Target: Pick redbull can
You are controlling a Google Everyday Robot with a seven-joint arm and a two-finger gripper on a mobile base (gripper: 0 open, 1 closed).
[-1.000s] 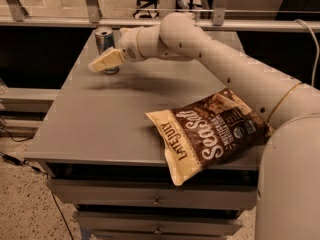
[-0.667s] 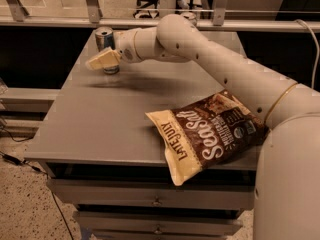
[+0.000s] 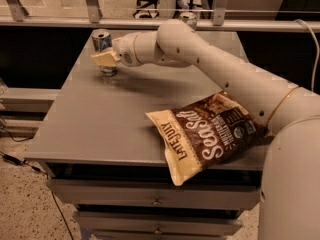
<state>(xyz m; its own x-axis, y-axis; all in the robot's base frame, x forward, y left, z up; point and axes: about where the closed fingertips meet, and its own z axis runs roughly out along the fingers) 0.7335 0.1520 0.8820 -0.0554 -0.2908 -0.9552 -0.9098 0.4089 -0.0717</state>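
The redbull can (image 3: 101, 39), slim with a blue and silver body and a silver top, stands upright at the far left corner of the grey table (image 3: 100, 124). My gripper (image 3: 106, 59) reaches in from the right at the end of the white arm (image 3: 210, 64). It sits against the middle of the can and covers that part; the can's top shows above it and its base below it. The can rests on the table.
A brown and cream chip bag (image 3: 210, 134) lies at the table's front right, overhanging the edge. A pale can (image 3: 189, 18) stands at the back edge behind the arm. A rail runs behind the table. Drawers are below the front edge.
The gripper has stayed at the can with only a slight shift. The can has shifted slightly left and toward the front; the chip bag has not moved.
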